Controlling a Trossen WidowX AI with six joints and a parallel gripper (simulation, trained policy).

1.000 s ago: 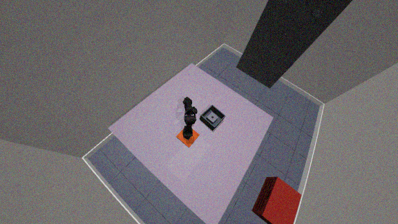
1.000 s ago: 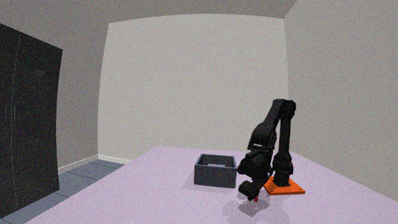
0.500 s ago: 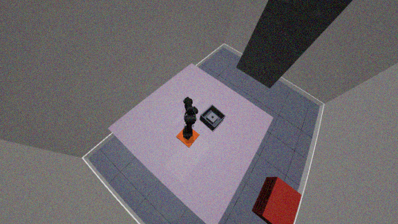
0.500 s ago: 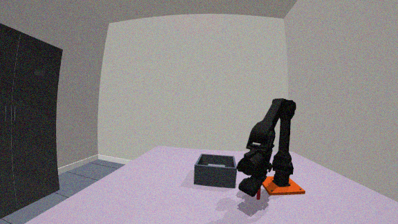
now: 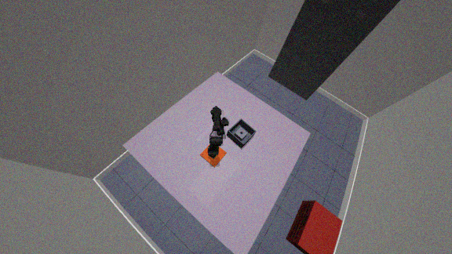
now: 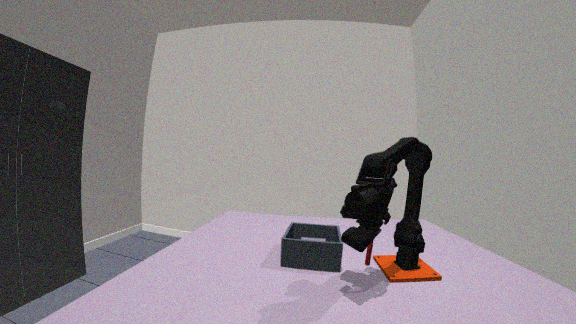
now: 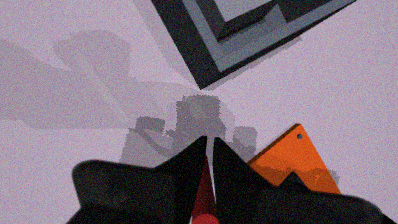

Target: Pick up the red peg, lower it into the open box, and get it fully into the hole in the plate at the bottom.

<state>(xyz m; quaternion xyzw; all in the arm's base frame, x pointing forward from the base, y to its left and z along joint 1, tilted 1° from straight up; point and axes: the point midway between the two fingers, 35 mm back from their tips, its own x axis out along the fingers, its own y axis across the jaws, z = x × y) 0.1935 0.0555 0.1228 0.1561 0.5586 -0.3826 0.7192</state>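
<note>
1. The red peg [image 6: 368, 254] [image 7: 204, 196] is held by the gripper [image 6: 369, 244] [image 7: 210, 141], whose fingers are closed upon it with only a narrow gap between them.
2. In the exterior view, the lower part of the peg is seen below the gripper, a little tilted, and its lower end is held above the table [image 5: 235, 188] [image 6: 200, 285] [image 7: 30, 165].
3. The peg is placed outside the open box [image 5: 235, 139] [image 6: 311, 256] [image 7: 192, 62], between the box and the orange base plate [image 5: 222, 154] [image 6: 432, 276] [image 7: 300, 150] in that same view.
4. The dark box is set on the table, and in its bottom the plate [image 5: 238, 135] is seen, with a small dark hole at its middle (from above, this is shown most clearly).
5. The black arm [image 5: 216, 127] [image 6: 414, 195] is mounted on the orange base plate, and it is bent over at the top, with the gripper directed downward.

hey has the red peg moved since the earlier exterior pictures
Yes. In the exterior view the red peg has been lifted higher above the table.
</note>
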